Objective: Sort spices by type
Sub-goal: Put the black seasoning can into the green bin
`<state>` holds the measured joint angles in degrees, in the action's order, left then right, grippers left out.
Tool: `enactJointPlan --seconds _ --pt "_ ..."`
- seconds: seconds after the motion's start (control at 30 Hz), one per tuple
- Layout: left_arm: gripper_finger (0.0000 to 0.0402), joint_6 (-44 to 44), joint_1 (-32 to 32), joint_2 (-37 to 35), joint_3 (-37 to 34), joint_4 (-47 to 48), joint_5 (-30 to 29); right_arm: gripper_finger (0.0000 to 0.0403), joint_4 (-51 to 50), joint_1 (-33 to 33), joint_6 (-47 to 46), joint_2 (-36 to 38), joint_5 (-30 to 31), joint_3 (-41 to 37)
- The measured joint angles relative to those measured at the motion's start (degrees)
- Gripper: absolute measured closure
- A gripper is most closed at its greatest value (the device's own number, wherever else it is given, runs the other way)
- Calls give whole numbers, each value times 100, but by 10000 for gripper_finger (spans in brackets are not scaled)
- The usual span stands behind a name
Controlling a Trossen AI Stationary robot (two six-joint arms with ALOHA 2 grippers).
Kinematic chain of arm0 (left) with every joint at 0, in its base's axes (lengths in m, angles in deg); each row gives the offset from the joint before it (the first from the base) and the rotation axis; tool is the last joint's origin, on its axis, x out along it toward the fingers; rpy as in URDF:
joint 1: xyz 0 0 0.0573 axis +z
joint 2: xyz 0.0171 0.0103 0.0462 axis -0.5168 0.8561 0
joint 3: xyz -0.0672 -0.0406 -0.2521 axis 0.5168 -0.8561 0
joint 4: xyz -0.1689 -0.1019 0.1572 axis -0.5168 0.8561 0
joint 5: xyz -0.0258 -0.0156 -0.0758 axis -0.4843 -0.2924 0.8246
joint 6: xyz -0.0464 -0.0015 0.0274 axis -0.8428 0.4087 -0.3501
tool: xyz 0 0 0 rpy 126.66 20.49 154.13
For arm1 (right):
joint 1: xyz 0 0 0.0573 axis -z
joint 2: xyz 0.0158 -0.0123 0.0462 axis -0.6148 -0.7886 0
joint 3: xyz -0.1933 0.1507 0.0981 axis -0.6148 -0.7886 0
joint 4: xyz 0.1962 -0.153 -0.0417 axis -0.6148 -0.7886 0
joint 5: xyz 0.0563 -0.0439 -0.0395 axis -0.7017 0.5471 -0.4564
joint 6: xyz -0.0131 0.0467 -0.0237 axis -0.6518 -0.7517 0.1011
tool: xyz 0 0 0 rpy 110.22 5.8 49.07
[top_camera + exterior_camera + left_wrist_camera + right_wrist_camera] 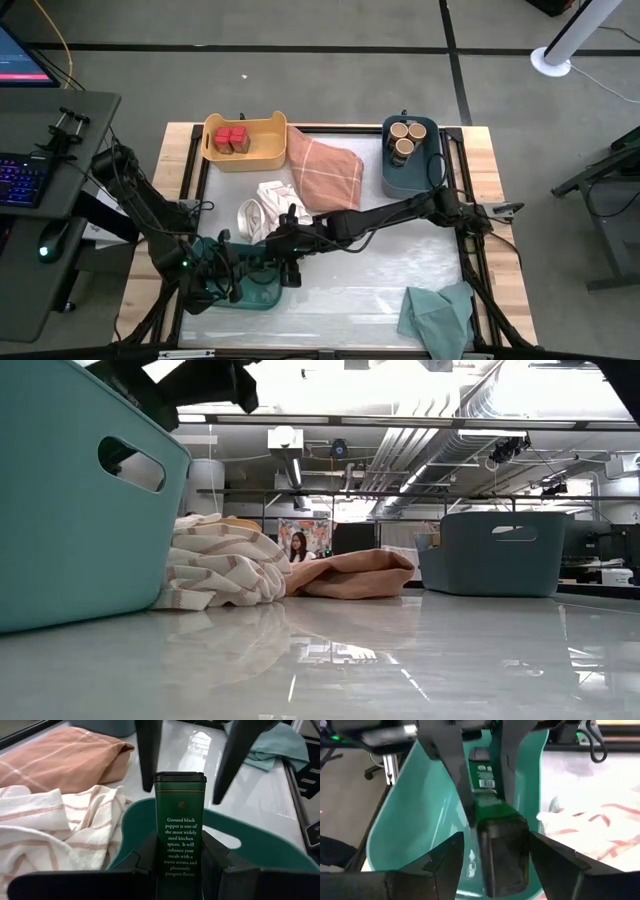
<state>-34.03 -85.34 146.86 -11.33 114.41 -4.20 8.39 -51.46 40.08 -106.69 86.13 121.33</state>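
You have three bins on the worktop (380,270): a yellow bin (262,150) at about eleven o'clock, a dark blue bin (392,176) at one o'clock and a teal bin (262,297) at seven o'clock. You can count two red-topped boxes (232,139) in the yellow one, three tan-topped round jars (406,137) in the blue one, and one dark green pepper tin (179,825) over the teal one. You also have three cloths: one striped cloth (272,203), one orange cloth (328,175) and one green cloth (438,318) at five o'clock.
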Motion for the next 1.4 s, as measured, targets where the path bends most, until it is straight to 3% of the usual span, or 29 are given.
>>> enactJointPlan --seconds 0.17,0.4,0.6,0.77,1.03,1.17,1.4 --pt "329 119 0 -7 0 -137 -6 190 -10 0 -84 -75 -14 -2" --pt "322 242 0 -2 0 -264 18 282 -32 -2 -96 -73 -59 -2" --pt "295 525 48 -24 160 -259 300 282 -39 -5 -170 -63 -200 -2" --pt "239 738 222 -245 425 173 1085 282 -98 -7 -170 -48 -262 6" --pt "156 1261 289 -857 706 620 1650 282 -732 2 -139 -42 -157 439" --pt "138 1272 289 -1247 730 907 1717 282 -867 2 -36 -42 -140 627" --pt "133 796 267 -1788 730 1694 2376 282 -1059 15 100 -40 -142 798"
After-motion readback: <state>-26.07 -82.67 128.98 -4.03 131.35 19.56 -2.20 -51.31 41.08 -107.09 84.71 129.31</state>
